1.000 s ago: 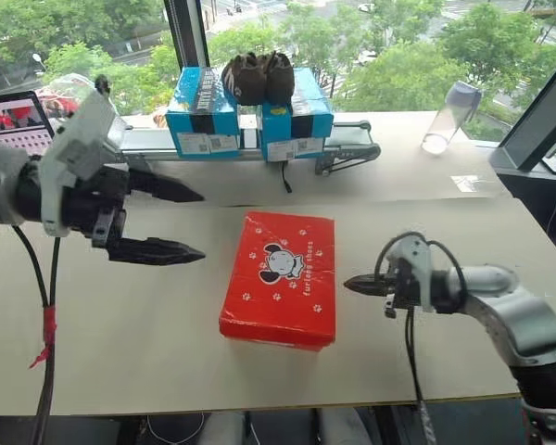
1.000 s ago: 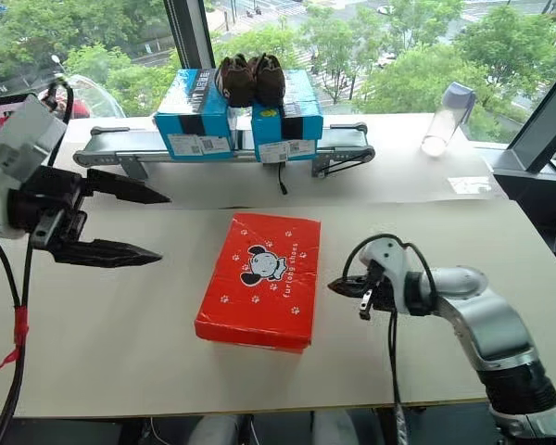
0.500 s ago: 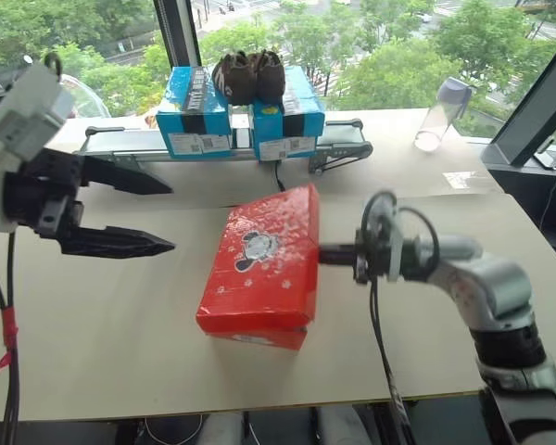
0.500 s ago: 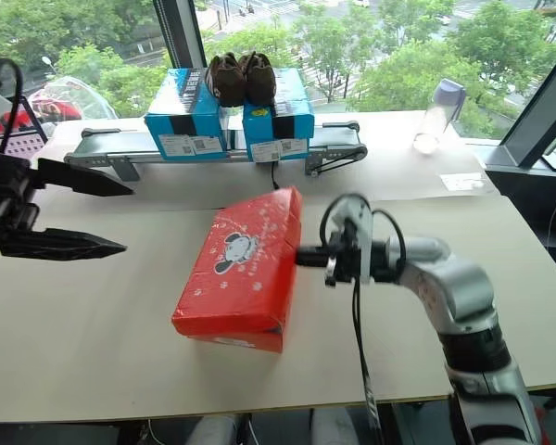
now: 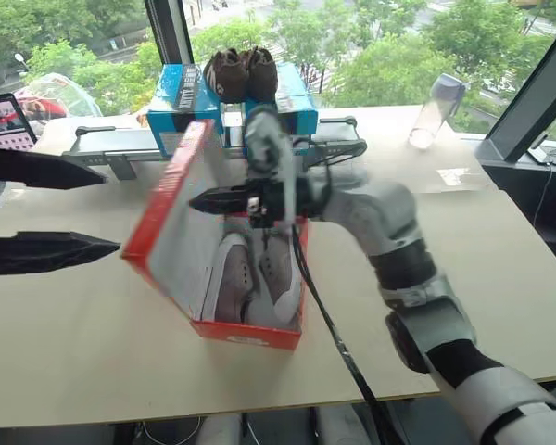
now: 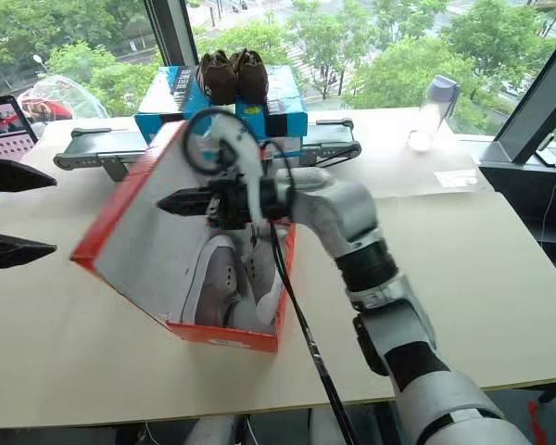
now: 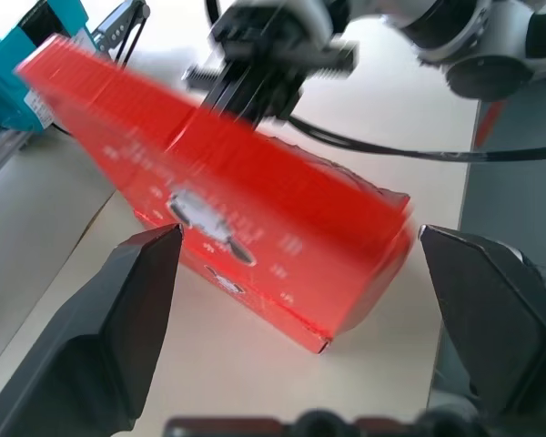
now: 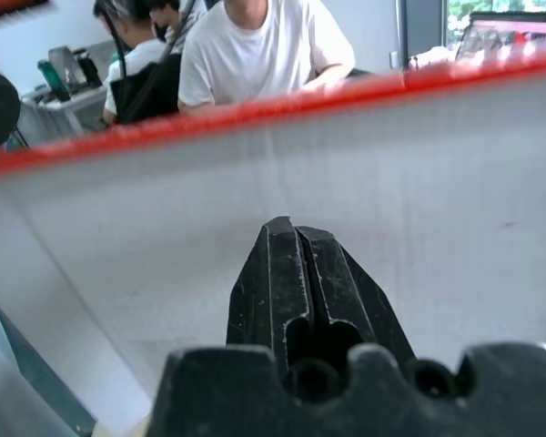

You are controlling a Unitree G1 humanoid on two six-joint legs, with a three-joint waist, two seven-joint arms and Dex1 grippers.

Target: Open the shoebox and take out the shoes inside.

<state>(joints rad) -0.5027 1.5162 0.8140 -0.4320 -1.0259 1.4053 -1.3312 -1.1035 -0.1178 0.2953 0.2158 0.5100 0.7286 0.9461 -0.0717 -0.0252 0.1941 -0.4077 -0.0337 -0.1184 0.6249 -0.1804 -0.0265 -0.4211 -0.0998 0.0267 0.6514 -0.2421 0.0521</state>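
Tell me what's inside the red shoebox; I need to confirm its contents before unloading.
Inside the shoebox, a pair of grey sneakers with white soles lies side by side. The raised lid and the right gripper cover the box's far end, so that part cannot be seen.

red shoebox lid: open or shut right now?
Open. The red cardboard shoebox's hinged lid stands raised, white inside showing, and the grey fabric sneakers lie exposed in the base. The shut right tool presses against the lid's underside.

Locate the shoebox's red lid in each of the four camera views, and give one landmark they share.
Left eye view: the lid stands raised, left of centre.
Right eye view: same lid, left of centre.
Left wrist view: its red printed outside runs across the middle.
Right wrist view: its white inside spans the picture, red edge on top.
Shared landmark: the right gripper, shut, at the lid's inside.
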